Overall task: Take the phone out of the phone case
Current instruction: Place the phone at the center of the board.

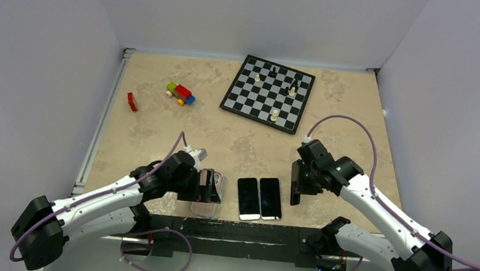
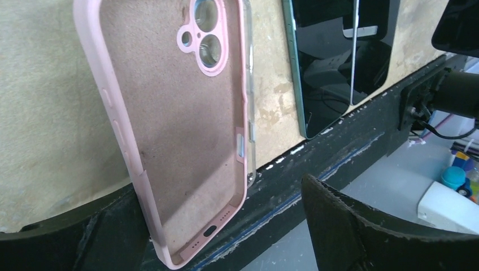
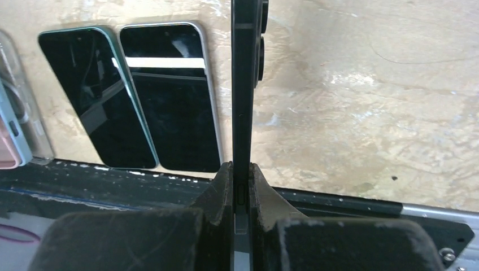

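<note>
A: Where's the phone (image 3: 244,101)?
B: In my right fingers (image 3: 223,195), clenched on its faces and holding it on edge over the bench (image 3: 367,84), just right of two phones (image 3: 169,101) lying flat. Likely so it can go down in that row
A: And the case (image 2: 181,130)?
B: Pink, empty, flat at the near edge. My left fingers (image 2: 350,226) straddle it, spread wide, holding nothing

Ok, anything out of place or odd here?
The empty pink case lies on a clear case, its bottom end just short of the black front rail. The chessboard at the back sits skewed on the table. No damage visible.
</note>
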Robot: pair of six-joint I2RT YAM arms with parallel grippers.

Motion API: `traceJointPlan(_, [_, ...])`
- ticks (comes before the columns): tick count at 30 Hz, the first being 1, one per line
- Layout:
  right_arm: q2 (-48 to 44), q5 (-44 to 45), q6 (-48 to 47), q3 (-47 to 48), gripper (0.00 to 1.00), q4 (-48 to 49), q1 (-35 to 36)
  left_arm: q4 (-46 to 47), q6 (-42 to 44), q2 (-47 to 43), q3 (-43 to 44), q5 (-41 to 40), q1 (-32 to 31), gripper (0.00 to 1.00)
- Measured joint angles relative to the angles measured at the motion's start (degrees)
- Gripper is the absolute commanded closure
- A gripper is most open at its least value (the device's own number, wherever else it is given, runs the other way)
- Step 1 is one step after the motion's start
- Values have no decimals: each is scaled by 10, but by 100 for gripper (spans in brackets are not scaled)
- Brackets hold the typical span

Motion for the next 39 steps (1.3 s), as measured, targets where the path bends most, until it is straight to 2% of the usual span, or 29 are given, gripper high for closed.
traceJointPlan(10, [8,14,1,1,100,-25,0,14,-5,30,28,47,0,0])
traceJointPlan(17, [-1,-35,-5,-43,100,-11,0,-14,-16,36,57,48,0,0])
traceJointPlan(25, [4,-76,-18,-50,100,4,1,-45,-31,50,75,44,0,0])
traceJointPlan(34, [25,-105,-22,-72,93,26,5,-49,-30,45,78,39,0,0])
traceJointPlan(39, [32,-103,-22,-73,75,34,5,-52,-25,33,81,30,0,0])
